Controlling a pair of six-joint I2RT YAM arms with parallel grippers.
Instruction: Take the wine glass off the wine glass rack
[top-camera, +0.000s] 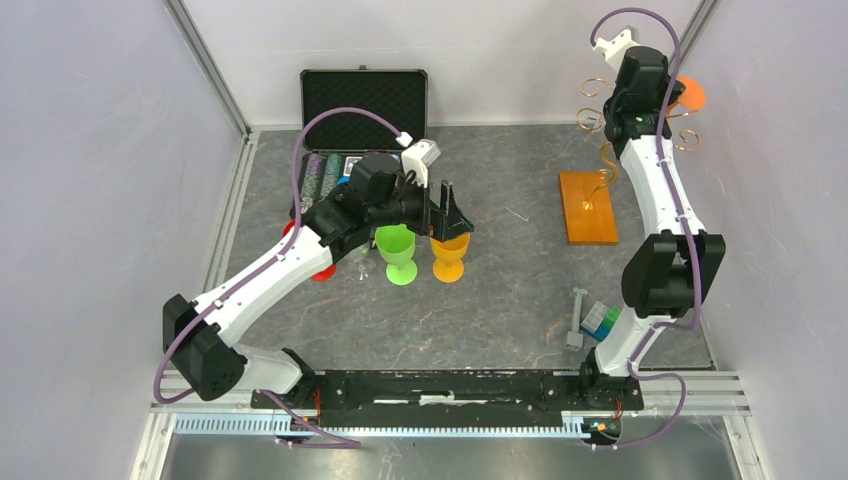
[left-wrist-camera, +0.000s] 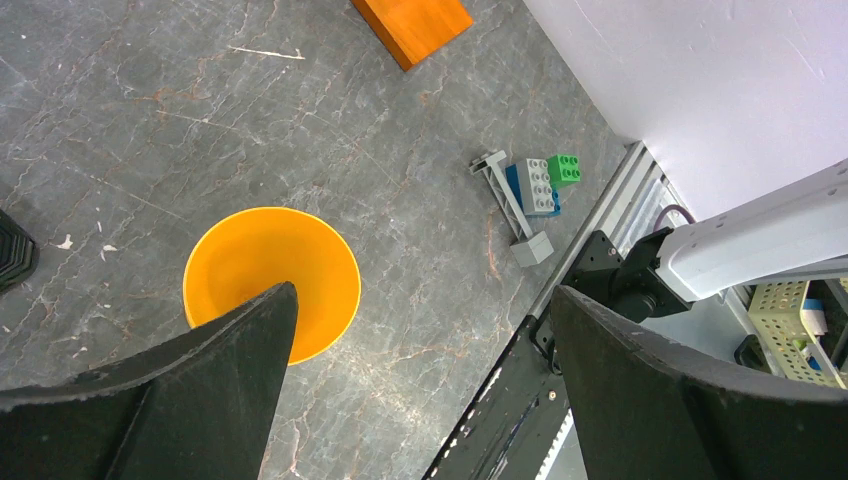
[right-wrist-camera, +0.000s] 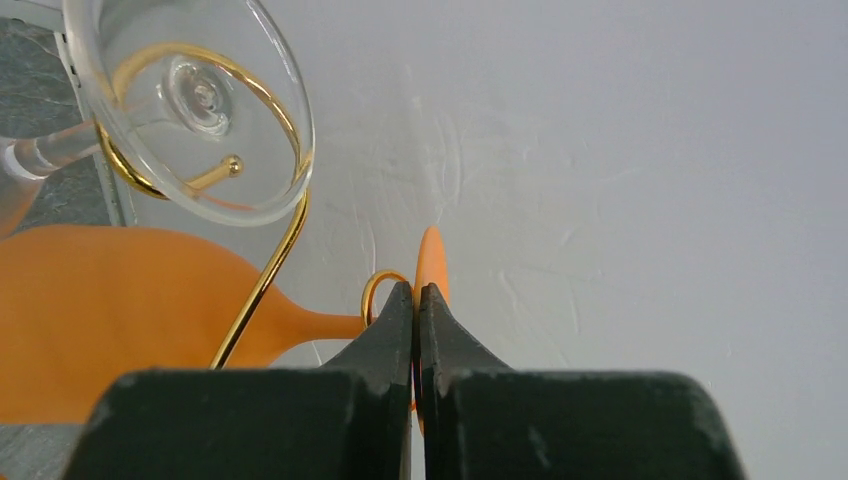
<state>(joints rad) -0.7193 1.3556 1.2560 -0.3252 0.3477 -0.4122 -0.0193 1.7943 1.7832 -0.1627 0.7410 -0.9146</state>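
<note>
We see the right gripper raised at the back right, up at the wine glass rack. Its jaws are all but closed, pinching the thin edge of the foot of the orange wine glass. That glass is on the rack. Its stem passes through a small gold loop just beside the fingertips, and its bowl is off to the left in the wrist view. From the top, only its orange foot shows, beside the wrist and among the gold spiral arms. A clear wine glass hangs on a neighbouring spiral, with the gold ring visible through its foot. The rack's orange-brown wooden base sits flat on the grey table, right of centre.

The left gripper is wide open and holds nothing. We place it above the yellow-orange goblet, which stands upright on the table. One finger overlaps its rim in the wrist view. A green goblet stands just beside it on the left. A red object is partly hidden under the left arm, and we can't tell what it is. An open black case is at the back left. Near the right arm's base are toy building blocks and a grey part, touching each other.
</note>
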